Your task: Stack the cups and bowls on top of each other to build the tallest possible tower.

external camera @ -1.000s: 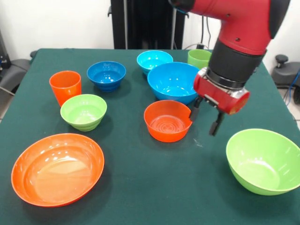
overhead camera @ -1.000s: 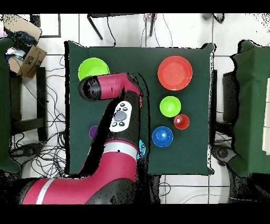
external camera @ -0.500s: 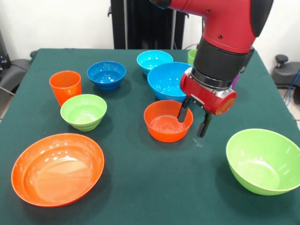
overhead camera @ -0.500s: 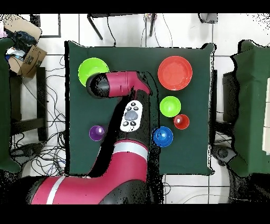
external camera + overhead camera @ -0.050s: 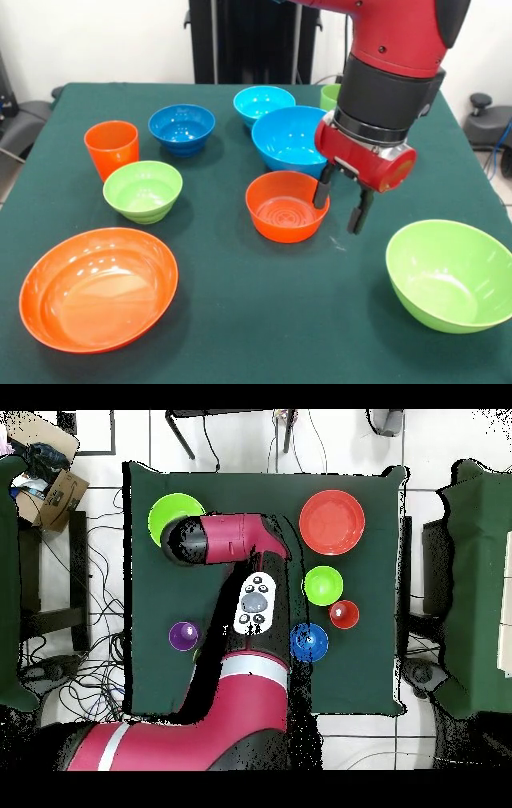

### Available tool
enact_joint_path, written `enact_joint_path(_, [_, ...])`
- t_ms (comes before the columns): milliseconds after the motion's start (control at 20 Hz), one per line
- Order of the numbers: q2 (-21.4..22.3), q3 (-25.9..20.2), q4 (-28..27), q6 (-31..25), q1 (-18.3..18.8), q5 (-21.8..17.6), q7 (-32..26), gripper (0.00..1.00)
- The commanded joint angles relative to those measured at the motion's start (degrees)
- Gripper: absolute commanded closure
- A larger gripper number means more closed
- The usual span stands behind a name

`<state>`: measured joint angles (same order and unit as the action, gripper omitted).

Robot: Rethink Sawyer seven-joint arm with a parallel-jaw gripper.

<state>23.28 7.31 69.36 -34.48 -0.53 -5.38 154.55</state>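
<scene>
The green counter [image 5: 240,320] carries everything apart and unstacked; no tower stands anywhere on it. In the front view the large orange bowl [image 5: 98,288] sits close to the counter's near edge by its left corner, and the large lime green bowl [image 5: 450,274] sits by the right edge, its rim reaching almost to that edge. Between these two along the near edge lies a wide bare stretch of cloth. The small lime green bowl [image 5: 143,190] and the orange cup [image 5: 111,148] stand near the left edge, the cup just behind the bowl. The dark blue bowl [image 5: 182,128] and the small light blue bowl [image 5: 263,104] sit toward the far edge, with bare cloth between them. The large light blue bowl [image 5: 294,140] sits mid-counter, just behind the small orange bowl [image 5: 286,206]. A lime green cup [image 5: 334,97] peeks out behind the arm near the far edge. The purple cup [image 5: 183,635] shows only from overhead, well apart from the bowls, beside the arm. The red and black arm comes down steeply, wrist tilted, over the counter's middle-right. Its claw [image 5: 340,202] hangs with fingers spread, one finger over the right rim of the small orange bowl, the other outside it above bare cloth, pinching nothing.
</scene>
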Motion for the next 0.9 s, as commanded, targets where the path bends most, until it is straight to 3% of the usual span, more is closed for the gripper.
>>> enact_joint_path(50, [0.1, -9.3, 4.7, 2.8, 2.8, -2.3, -9.1, 0.0])
enact_joint_path(450, [0.5, -11.7, 5.0, 3.1, 6.5, -4.0, -11.3, 0.0])
enact_joint_path(900, [-0.2, -11.8, 4.3, 3.9, 7.1, -5.2, -10.1, 0.0])
